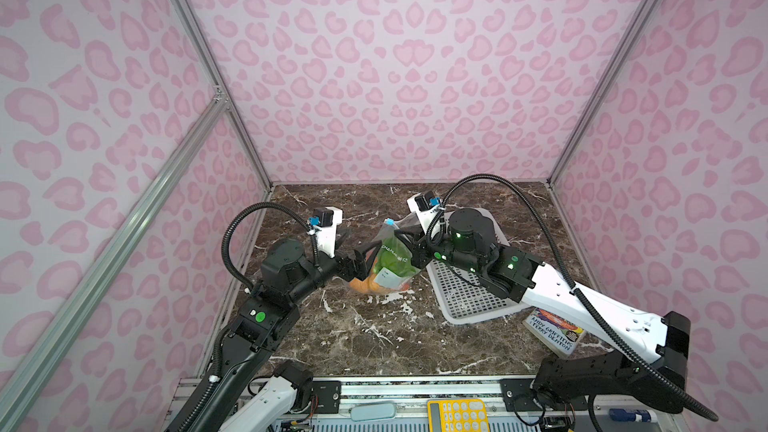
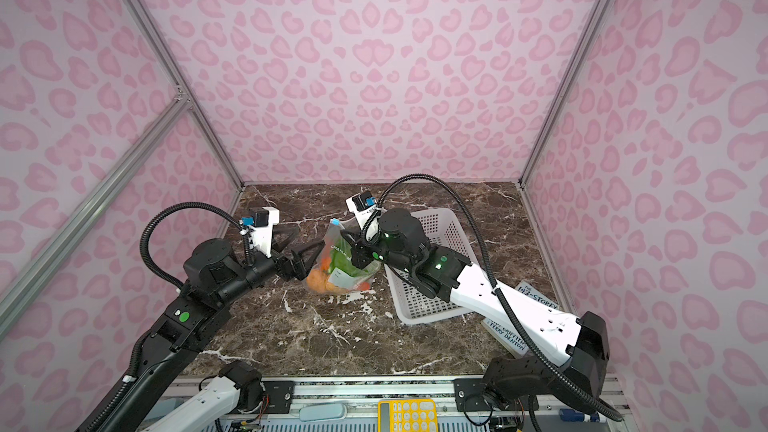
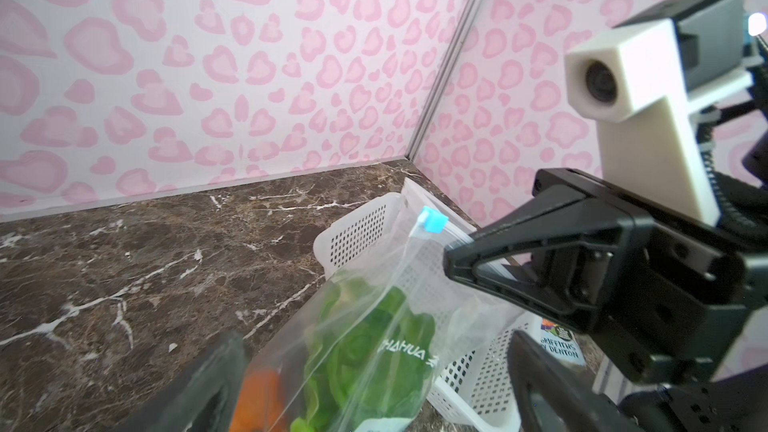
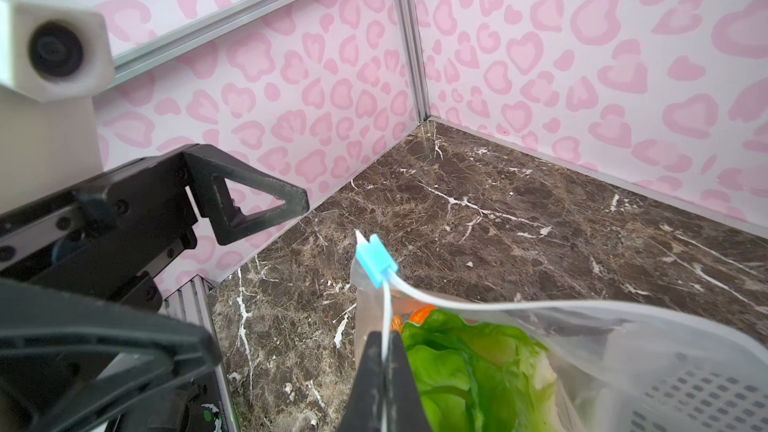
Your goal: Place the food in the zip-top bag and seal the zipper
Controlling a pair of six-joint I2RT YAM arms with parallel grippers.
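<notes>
The clear zip-top bag (image 1: 395, 261) (image 2: 343, 268) hangs upright, its bottom on the marble table. Inside it lies food: a green cabbage (image 3: 365, 351) (image 4: 465, 367) and orange pieces (image 1: 361, 286) (image 3: 262, 396). My right gripper (image 4: 384, 351) (image 1: 402, 238) is shut on the zipper (image 4: 387, 305) strip, just below its blue tab (image 4: 374, 259) (image 3: 434, 222). Past the tab the mouth gapes open. My left gripper (image 3: 374, 388) (image 2: 309, 241) stands wide open beside the bag's upper part, touching nothing that I can see.
A white perforated basket (image 1: 469, 301) (image 2: 428, 305) lies under my right arm. A book (image 1: 555, 334) (image 2: 536, 299) rests at its near right corner. A yellow calculator (image 1: 457, 415) sits on the front rail. Pink patterned walls close three sides.
</notes>
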